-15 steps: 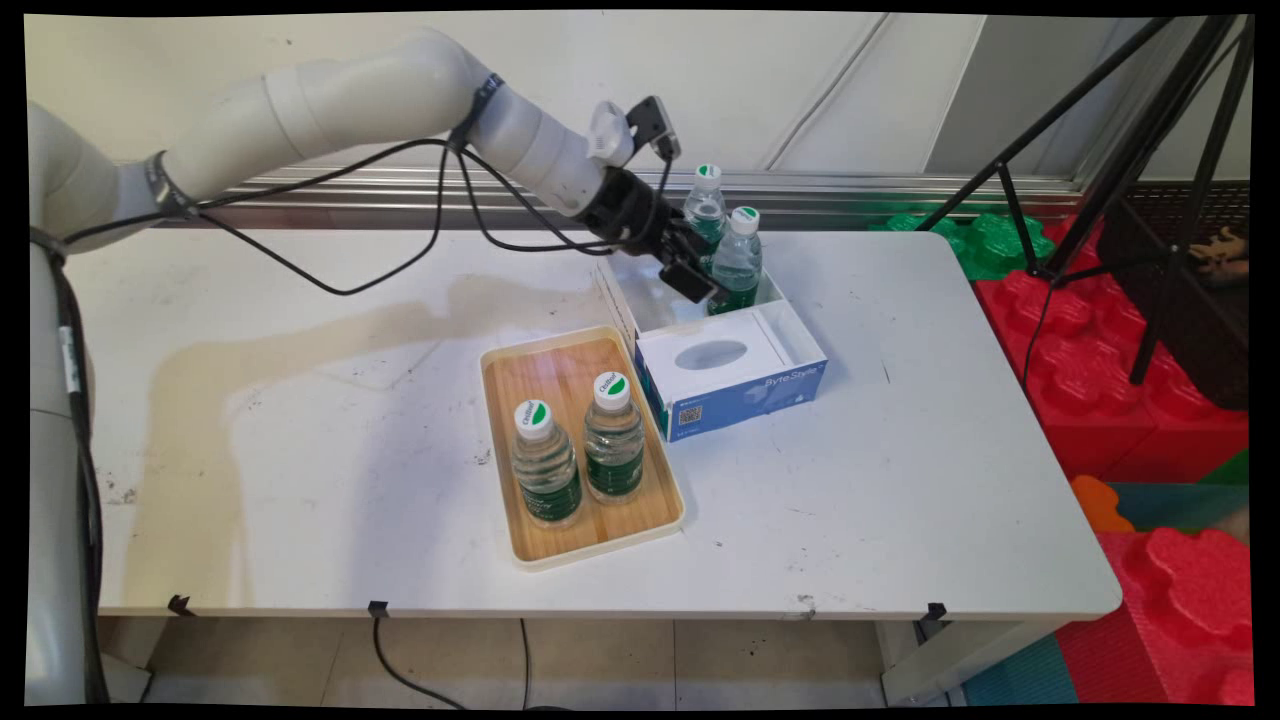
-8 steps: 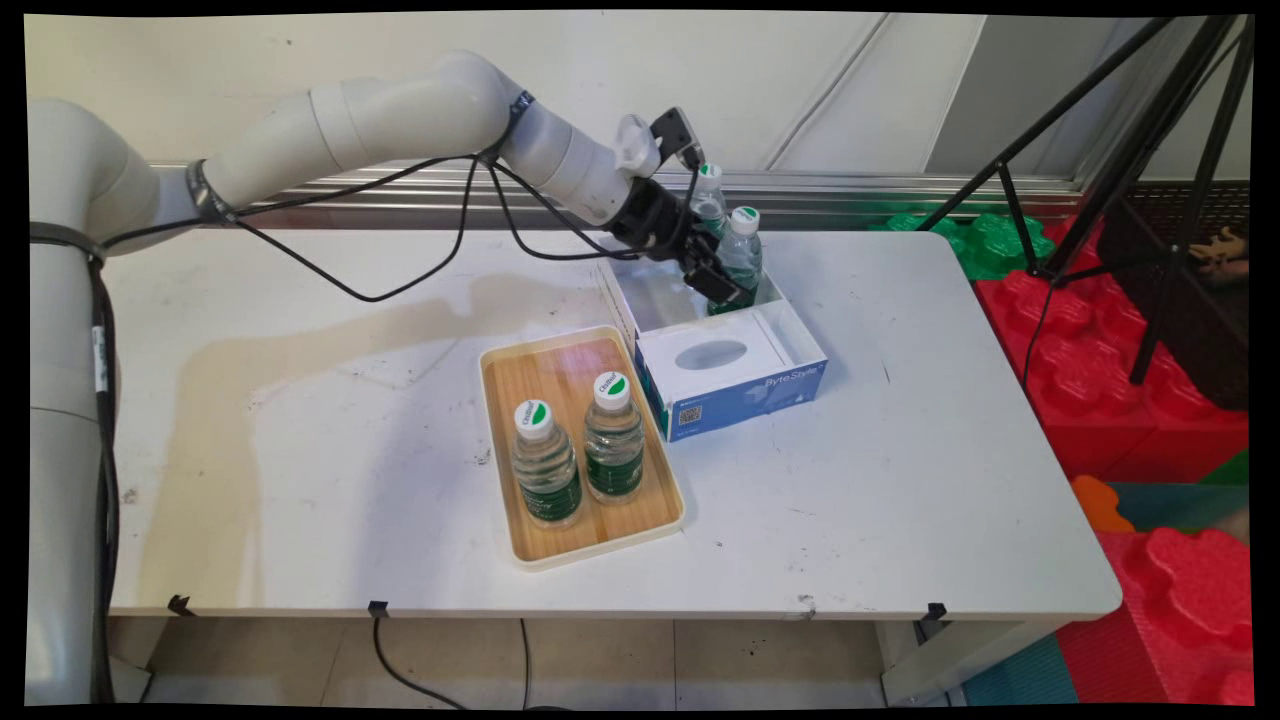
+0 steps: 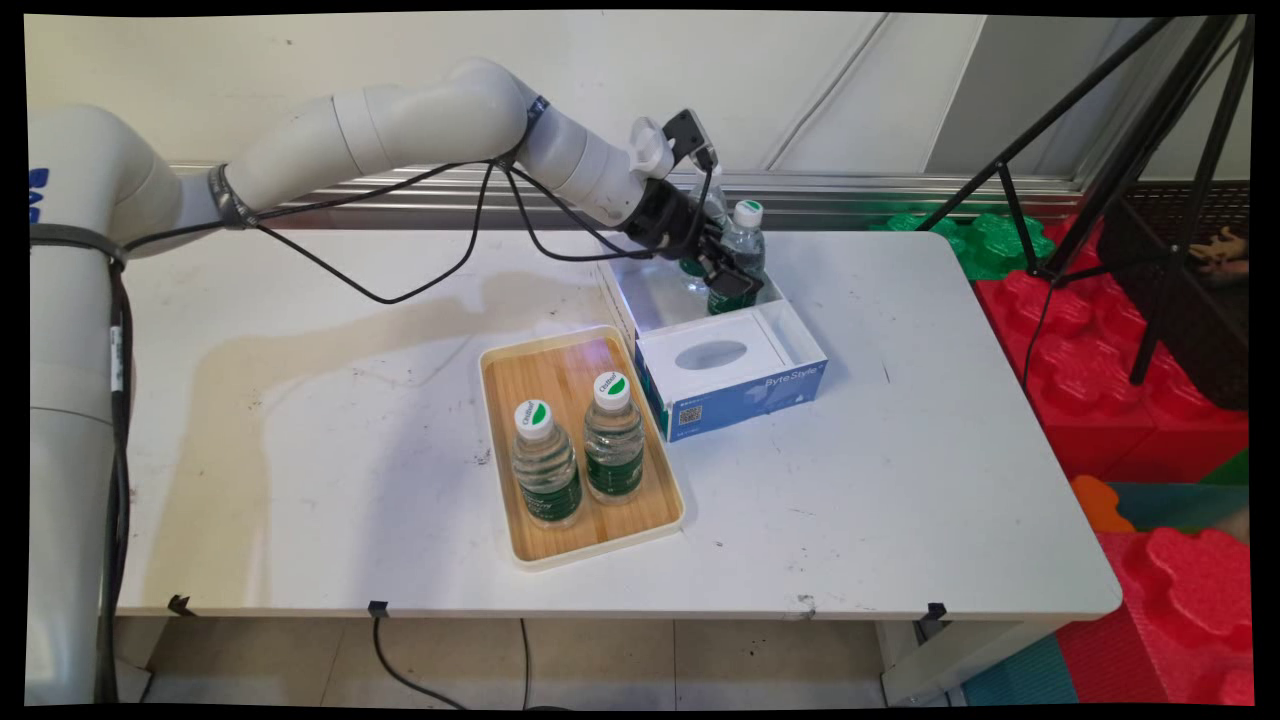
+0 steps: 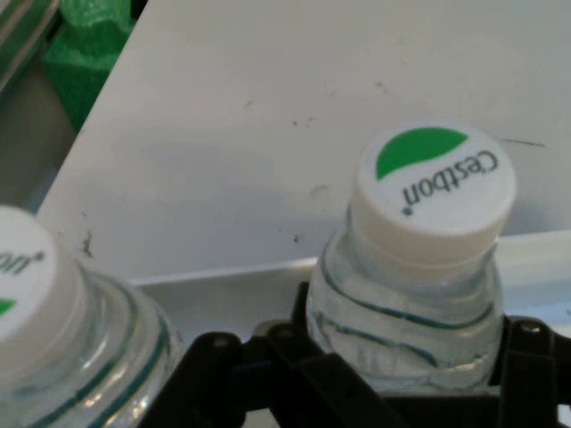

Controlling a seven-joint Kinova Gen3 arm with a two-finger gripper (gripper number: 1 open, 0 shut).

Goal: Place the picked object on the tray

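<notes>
My gripper reaches into the open back part of a blue and white box. It is shut on the body of a clear water bottle with a white and green cap. In the hand view the black fingers press both sides of that water bottle, just under its Cestbon cap. A second bottle stands close at its left, in the same box; in the main view my hand mostly hides it.
A wooden tray with a cream rim lies left of the box and holds two more water bottles. Black cables hang from the arm over the table's back. Red and green foam blocks and a tripod stand right of the table.
The arm has pushed right and down into the box. The fingers went from beside the bottle to gripping its sides, and its cap has shifted slightly.
</notes>
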